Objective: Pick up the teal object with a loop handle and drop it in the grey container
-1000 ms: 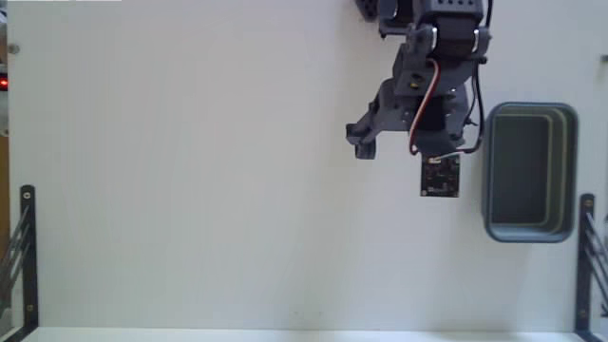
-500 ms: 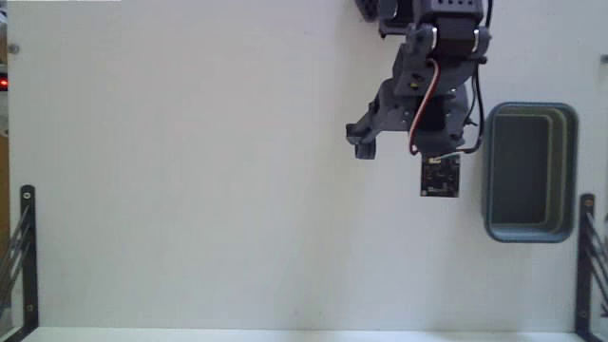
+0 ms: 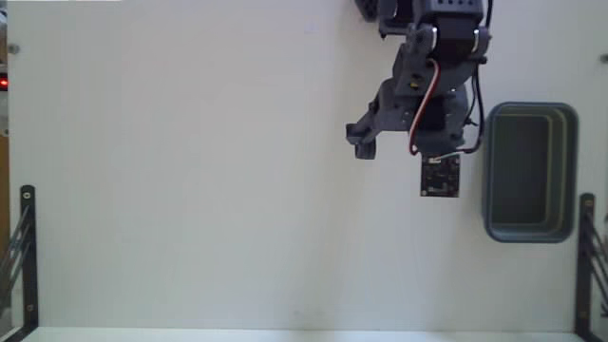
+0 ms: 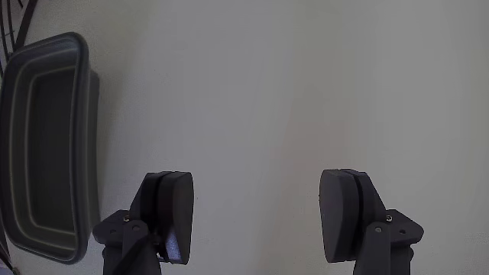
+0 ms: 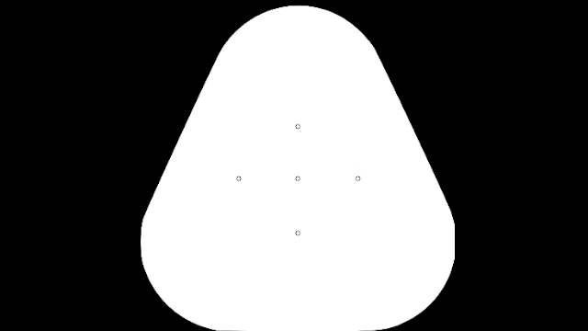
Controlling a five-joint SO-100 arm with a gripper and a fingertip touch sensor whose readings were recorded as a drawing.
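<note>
While the arm hangs over the white worktop (image 3: 190,190) in the fixed view, the grey container (image 3: 529,172) sits just right of it, looks empty. Wrist view: fingers (image 4: 173,215) spread wide with nothing between them, container (image 4: 47,145) to their left. Can't spot the teal object anywhere.

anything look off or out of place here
Nothing is spilled or askew, but no teal object shows in either view. The grey container looks empty, and the open claw holds nothing above the bare table.
</note>
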